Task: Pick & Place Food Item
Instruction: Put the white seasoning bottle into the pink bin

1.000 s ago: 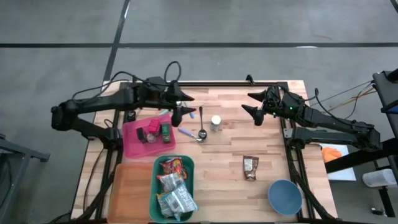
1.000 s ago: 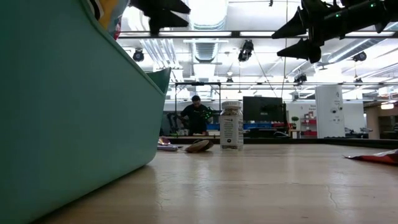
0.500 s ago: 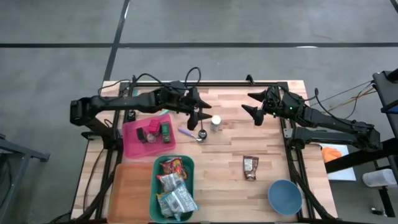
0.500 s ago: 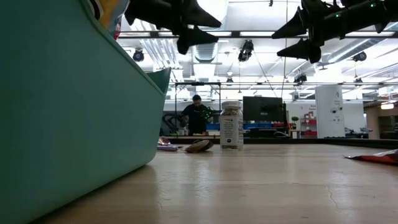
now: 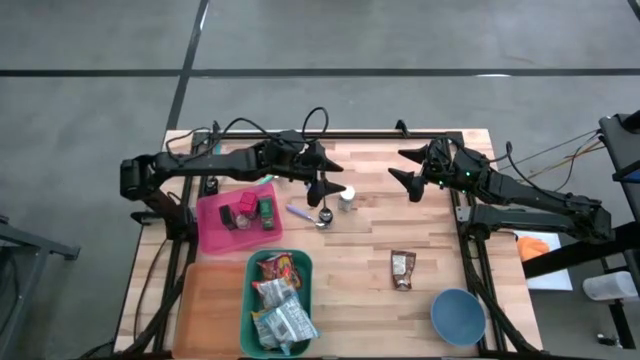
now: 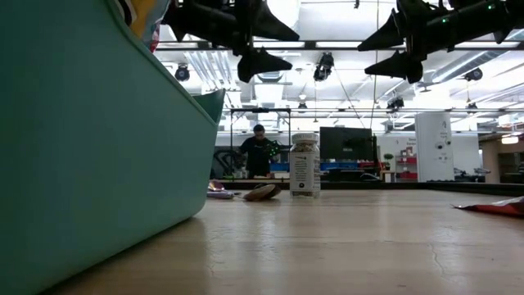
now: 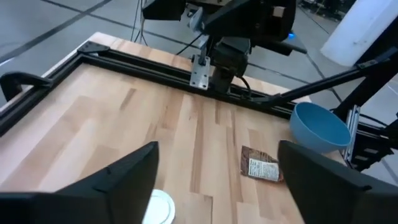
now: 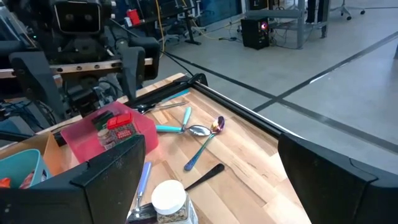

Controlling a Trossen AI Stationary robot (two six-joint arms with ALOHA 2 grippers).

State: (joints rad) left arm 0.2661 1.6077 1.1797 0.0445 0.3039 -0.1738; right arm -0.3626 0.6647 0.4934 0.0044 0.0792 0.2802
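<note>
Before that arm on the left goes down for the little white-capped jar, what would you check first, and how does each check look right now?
1. Left end effector open: ok, its fingers are spread.
2. Left end effector empty: ok, nothing between the fingers.
3. Left end effector lined up above the jar: cannot tell; it hangs close beside the jar from above.
4. Jar upright: ok, standing in the low view.
5. Spoon clear of the jar: ok, apart from it.
6. Right end effector out of the way: ok, raised at its side, open.
</note>
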